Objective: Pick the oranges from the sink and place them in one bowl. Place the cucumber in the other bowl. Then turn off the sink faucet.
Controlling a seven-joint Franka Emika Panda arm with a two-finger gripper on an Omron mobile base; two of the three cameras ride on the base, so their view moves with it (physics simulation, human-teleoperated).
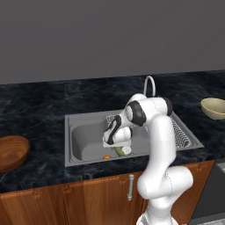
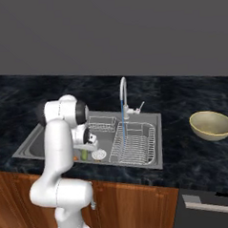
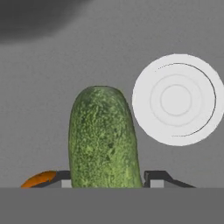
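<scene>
Reaching down into the sink [image 1: 77,132], the jaws were clenched on the cucumber [image 3: 104,138], 1 finger [image 3: 158,177] either side, its long axis running straight ahead beside the drain [image 3: 176,99]; 1 orange [image 3: 38,179] lay just left.

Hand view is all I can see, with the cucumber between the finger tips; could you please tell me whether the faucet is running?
Observer: Yes. A thin blue stream falls from the sink faucet into the sink.
Operator: Thank you. Where is the olive-yellow bowl, please?
Observer: The olive-yellow bowl stands on the counter to the right of the sink, apart from it, and looks empty.
Operator: And the wooden one?
Observer: The wooden bowl sits on the counter to the left of the sink, at the edge of the left base view.
</scene>
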